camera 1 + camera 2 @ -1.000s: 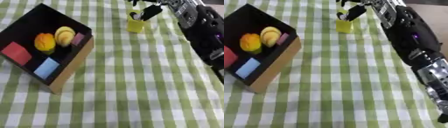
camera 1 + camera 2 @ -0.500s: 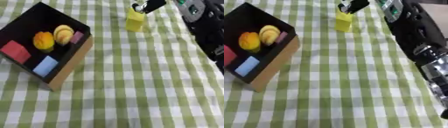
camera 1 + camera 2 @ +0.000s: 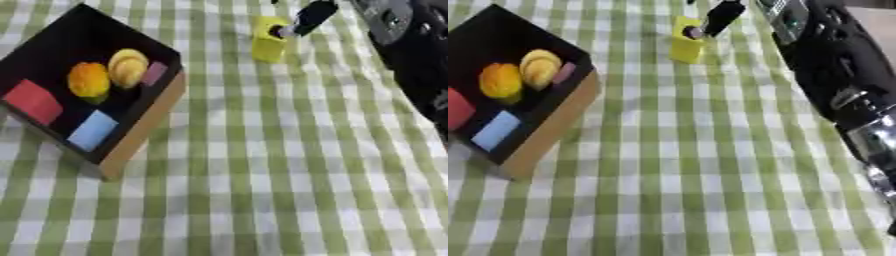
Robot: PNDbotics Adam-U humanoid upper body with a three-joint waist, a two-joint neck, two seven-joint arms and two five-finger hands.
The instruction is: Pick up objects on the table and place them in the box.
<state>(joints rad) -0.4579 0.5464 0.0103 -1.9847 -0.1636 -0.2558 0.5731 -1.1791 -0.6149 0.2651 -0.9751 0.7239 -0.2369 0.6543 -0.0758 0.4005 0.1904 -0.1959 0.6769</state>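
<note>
Since a second ago, the yellow block (image 3: pixel 269 40) is being shown in about the same place in the view with the black finger (image 3: pixel 722 16) at its top edge.

The right hand (image 3: pixel 312 14) is being reached in from the upper right, only one dark finger being seen; its tip is touching the upper right edge of the upright yellow block, and whether the block is being pinched cannot be told. The block is standing on the green checked tablecloth (image 3: pixel 262 175), well apart from the black box (image 3: pixel 144 125) at the left. Inside the box, an orange round item (image 3: pixel 88 81), a yellow round item (image 3: pixel 129 66), a small pink piece (image 3: pixel 154 73), a red block (image 3: pixel 33 101) and a light blue block (image 3: pixel 92 130) are lying.
</note>
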